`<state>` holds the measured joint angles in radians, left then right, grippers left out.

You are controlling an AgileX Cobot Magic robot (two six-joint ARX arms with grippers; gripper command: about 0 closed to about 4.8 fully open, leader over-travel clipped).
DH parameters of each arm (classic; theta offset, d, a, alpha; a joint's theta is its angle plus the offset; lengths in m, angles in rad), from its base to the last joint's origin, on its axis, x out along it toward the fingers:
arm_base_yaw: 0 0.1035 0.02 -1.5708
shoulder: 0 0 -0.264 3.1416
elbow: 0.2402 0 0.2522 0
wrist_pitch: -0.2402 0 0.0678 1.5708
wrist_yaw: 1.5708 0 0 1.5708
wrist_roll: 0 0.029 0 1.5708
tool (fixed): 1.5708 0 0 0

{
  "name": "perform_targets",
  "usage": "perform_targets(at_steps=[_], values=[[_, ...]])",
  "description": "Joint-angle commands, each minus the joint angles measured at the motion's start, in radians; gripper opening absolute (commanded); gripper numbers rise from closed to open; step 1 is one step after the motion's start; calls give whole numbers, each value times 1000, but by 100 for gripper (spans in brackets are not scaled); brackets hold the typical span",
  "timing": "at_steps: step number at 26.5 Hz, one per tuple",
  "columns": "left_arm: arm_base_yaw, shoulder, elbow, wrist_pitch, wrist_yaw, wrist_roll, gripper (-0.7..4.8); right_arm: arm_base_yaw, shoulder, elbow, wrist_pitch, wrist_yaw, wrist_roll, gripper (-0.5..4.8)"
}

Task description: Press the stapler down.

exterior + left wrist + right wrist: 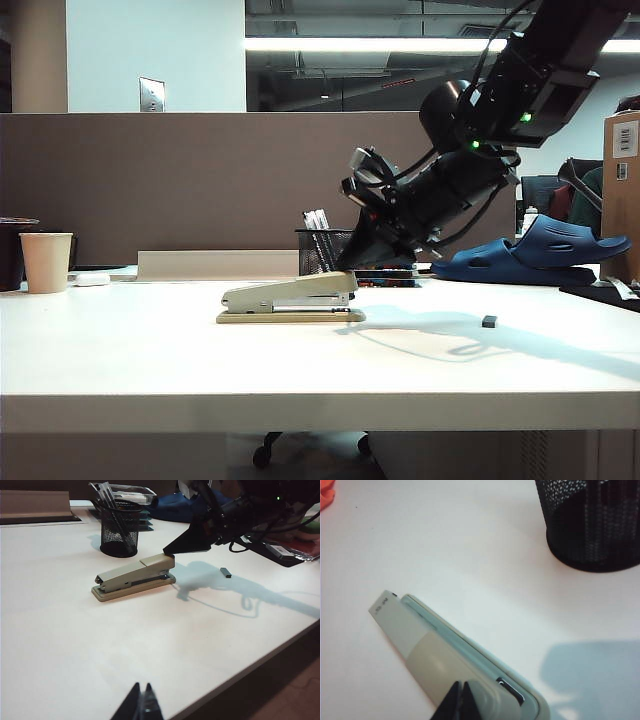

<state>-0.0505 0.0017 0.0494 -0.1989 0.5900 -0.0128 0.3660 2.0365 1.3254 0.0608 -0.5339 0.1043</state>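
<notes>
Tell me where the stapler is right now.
The stapler lies mid-table in the exterior view, just in front of the black mesh pen cup, with the right pincer shut and touching its front end.

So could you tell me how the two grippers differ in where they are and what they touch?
The right gripper sits on the stapler's high end; the left gripper hovers over bare table, well away from the stapler. The right touches the top arm; the left touches nothing. Both look shut.

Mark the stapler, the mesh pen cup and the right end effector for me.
stapler (134, 573): left wrist view, top arm.
mesh pen cup (119, 532): left wrist view, front wall.
right end effector (459, 700): right wrist view, closed tips on the stapler's front.
</notes>
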Motion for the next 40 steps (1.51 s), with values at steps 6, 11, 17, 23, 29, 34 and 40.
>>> perform_targets(at_steps=[6,11,17,23,29,34,40], values=[[2,0,3,13,-3,4,-5,2,10,0,-55,19,0,-9],[2,0,3,13,-2,4,-5,2,17,0,-67,26,1,-9],[2,0,3,13,-2,0,-5,2,29,0,-91,27,1,-9],[2,0,3,13,-2,0,-5,2,30,0,-93,27,1,-9],[2,0,3,13,-2,0,-5,2,30,0,-111,27,0,-9],[2,0,3,13,-2,0,-5,2,30,0,-113,27,1,-9],[2,0,3,13,-2,0,-5,2,31,0,-139,46,0,-9]])
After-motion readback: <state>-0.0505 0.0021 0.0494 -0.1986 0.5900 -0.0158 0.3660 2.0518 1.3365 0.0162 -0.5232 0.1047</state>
